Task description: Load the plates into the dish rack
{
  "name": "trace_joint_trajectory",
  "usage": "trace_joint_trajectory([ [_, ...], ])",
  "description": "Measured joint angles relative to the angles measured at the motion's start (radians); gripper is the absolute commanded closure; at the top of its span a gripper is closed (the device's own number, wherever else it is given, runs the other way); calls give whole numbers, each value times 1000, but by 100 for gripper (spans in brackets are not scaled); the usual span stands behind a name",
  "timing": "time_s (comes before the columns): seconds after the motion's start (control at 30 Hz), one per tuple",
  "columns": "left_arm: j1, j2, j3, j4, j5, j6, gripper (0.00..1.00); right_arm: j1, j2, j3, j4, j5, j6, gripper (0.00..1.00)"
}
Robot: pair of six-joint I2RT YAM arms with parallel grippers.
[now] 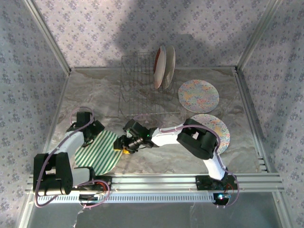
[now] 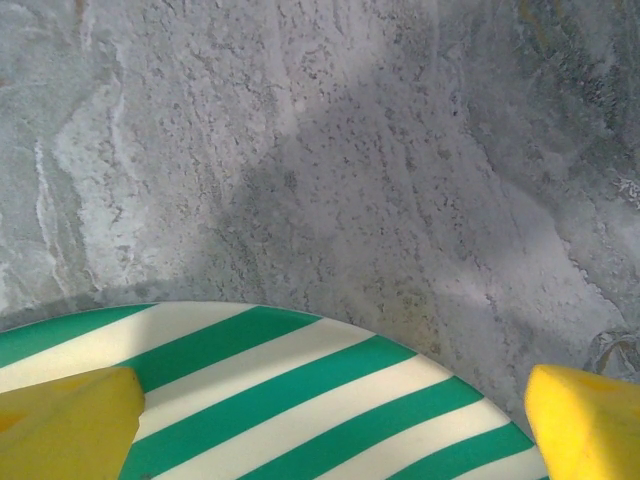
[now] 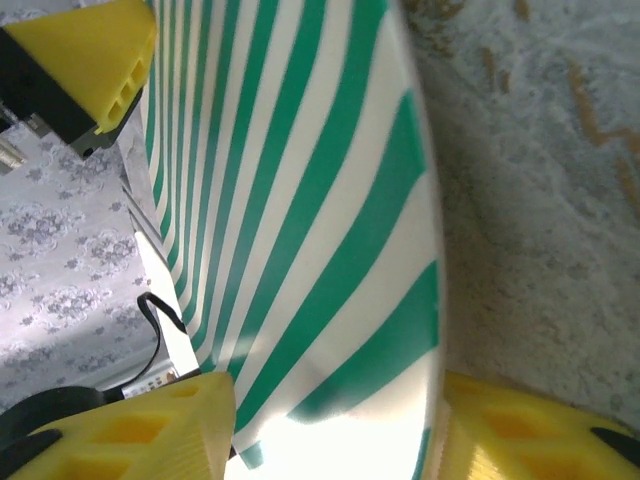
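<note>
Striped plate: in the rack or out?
Out: the striped plate sits at the table's near left, apart from the rack.

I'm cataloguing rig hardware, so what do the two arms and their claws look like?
The left arm and right arm both have white links, black joint housings and thin pinkish cables looping along them. The left claw and right claw each carry blocky yellow fingers; the right's show ribbed cutouts.

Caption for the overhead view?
Left hand and right hand at the striped plate; two plates stand in the dish rack, two mosaic plates lie beside it.
</note>
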State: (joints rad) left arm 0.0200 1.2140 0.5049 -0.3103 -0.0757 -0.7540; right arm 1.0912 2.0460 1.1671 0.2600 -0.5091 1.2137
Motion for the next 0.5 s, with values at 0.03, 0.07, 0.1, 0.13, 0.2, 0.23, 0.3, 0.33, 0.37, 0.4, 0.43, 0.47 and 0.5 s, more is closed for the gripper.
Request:
trace_joint_trajectory([
  [0.03, 0, 0, 0, 0, 0, 0, 1, 0, 2, 0, 7, -3, 3, 57],
  [0.07, 0, 2, 0, 0, 0, 0, 1, 0, 3, 0, 13, -4, 10, 61],
  [0.1, 0, 5, 1, 1, 0, 0, 1, 0, 3, 0, 16, -4, 15, 65],
  [0.13, 0, 6, 2, 1, 0, 0, 1, 0, 4, 0, 19, -4, 19, 69],
  [0.2, 0, 6, 3, 5, -1, 1, 1, 0, 4, -1, 21, -4, 30, 77],
  [0.23, 0, 6, 3, 8, -2, 1, 1, 0, 4, -3, 21, -3, 32, 81],
  [0.3, 1, 6, 4, 11, -5, 1, 1, 0, 4, -9, 25, -4, 38, 90],
  [0.33, 1, 6, 5, 12, -5, 2, 1, 0, 4, -11, 30, -5, 40, 96],
  [0.37, 2, 5, 6, 13, -9, 2, 1, -2, 3, -13, 41, -11, 38, 100],
  [0.4, 4, 4, 9, 13, -12, 2, 1, -4, 2, -14, 54, -14, 45, 100],
  [0.43, 6, 3, 12, 11, -13, 3, 1, -5, -2, -15, 63, -14, 45, 100],
  [0.47, 6, 2, 16, 7, -12, 3, 1, -6, -6, -17, 71, -14, 44, 100],
  [0.5, 6, -2, 21, -2, -11, 5, 1, -6, -11, -19, 75, -14, 43, 100],
])
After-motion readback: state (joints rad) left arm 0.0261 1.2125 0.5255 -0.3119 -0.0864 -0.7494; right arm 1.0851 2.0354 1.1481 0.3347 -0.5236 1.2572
